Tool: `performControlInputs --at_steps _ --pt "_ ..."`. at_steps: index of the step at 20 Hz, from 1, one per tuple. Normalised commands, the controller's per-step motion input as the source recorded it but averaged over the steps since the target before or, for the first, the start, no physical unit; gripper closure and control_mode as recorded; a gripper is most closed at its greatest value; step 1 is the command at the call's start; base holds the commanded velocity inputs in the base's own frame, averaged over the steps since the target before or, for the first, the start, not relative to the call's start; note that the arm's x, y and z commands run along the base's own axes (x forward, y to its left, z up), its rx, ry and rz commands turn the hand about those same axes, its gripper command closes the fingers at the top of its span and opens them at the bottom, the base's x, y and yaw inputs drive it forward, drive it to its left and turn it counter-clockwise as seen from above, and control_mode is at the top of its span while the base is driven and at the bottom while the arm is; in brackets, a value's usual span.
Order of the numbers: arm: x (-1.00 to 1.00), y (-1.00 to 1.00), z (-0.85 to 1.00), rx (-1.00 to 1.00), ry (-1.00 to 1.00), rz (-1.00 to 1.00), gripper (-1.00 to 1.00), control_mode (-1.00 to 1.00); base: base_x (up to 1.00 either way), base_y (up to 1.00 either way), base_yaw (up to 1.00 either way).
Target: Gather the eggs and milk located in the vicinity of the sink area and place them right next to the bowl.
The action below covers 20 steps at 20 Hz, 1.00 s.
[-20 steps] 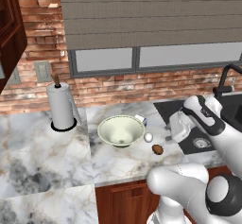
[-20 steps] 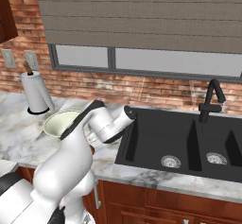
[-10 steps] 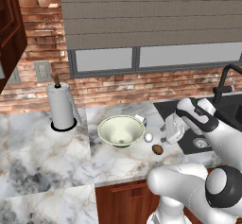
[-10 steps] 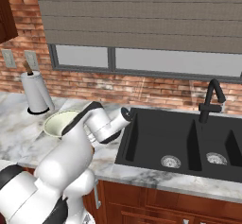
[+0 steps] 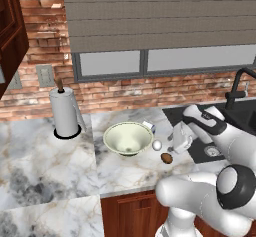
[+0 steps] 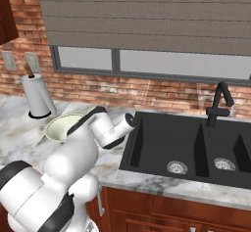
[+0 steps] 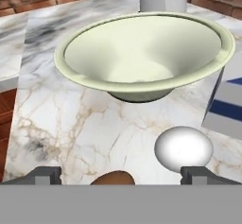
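Moved: gripper (image 7: 121, 173) swung left toward bowl (image 5: 128, 137) over last second | jaws fully spread, empty | white egg (image 7: 184, 149) lower right, brown egg (image 7: 112, 178) bottom centre, milk (image 7: 227, 106) right edge, all beside bowl | eggs light, fragile, slippery: pinch gently across middle | brown egg and carton cut off

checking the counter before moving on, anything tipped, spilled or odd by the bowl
Nothing stands out. The bowl sits upright, the white egg and brown egg lie intact beside it, and the milk stands close by, no spill.
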Motion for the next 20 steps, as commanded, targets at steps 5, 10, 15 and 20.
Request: performControlInputs --at_steps 5,10,15,20 --pt "0.15 0.03 -0.15 0.0 0.01 0.0 -1.0 -1.0 0.0 0.0 0.0" --pt "0.2 0.01 -0.12 0.0 0.01 0.0 -1.0 -1.0 0.0 0.0 0.0" --pt "0.24 0.0 -0.09 0.0 0.0 0.0 -1.0 -1.0 0.0 0.0 0.0" --pt "0.25 0.0 -0.11 0.0 0.0 0.0 -1.0 -1.0 0.0 0.0 0.0"
